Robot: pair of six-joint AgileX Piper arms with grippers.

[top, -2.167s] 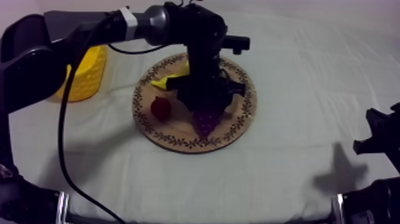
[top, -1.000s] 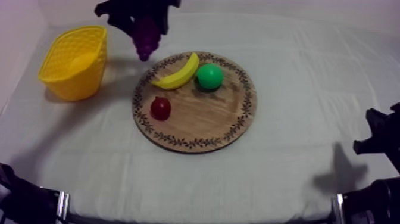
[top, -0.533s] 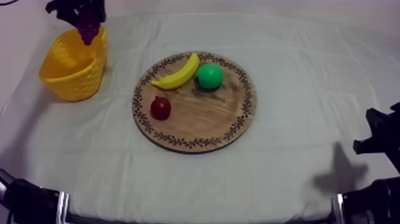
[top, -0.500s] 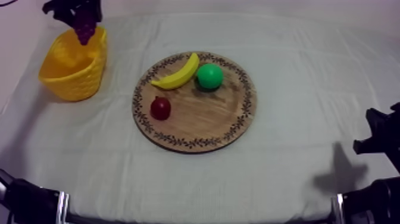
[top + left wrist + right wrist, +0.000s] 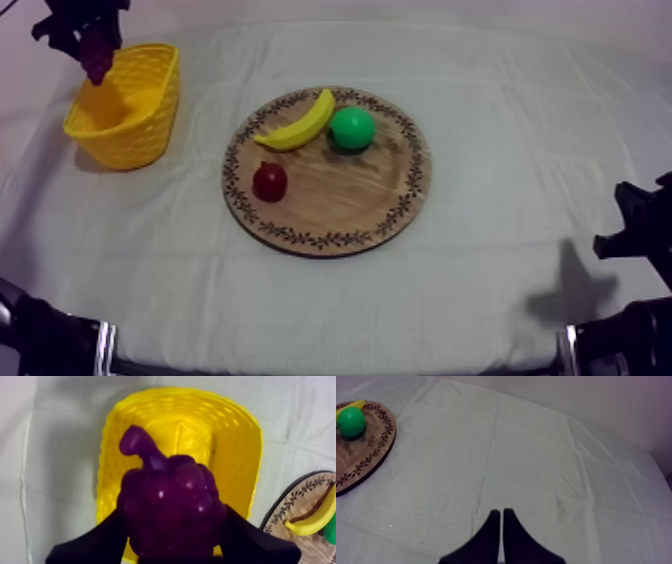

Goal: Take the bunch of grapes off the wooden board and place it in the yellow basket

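My left gripper is shut on the purple bunch of grapes and holds it in the air above the far left rim of the yellow basket. In the left wrist view the grapes sit between my black fingers, directly over the open basket. The round wooden board lies mid-table, well to the right of the basket. My right gripper is shut on nothing and hovers over bare cloth; that arm rests at the right edge.
On the board lie a banana, a green round fruit and a small red fruit. The right wrist view catches the board's edge with the green fruit. Open cloth surrounds the board.
My left gripper lifted the grapes off the board and carried them left, from mid-table to above the basket's far left rim. The right arm has stayed still.
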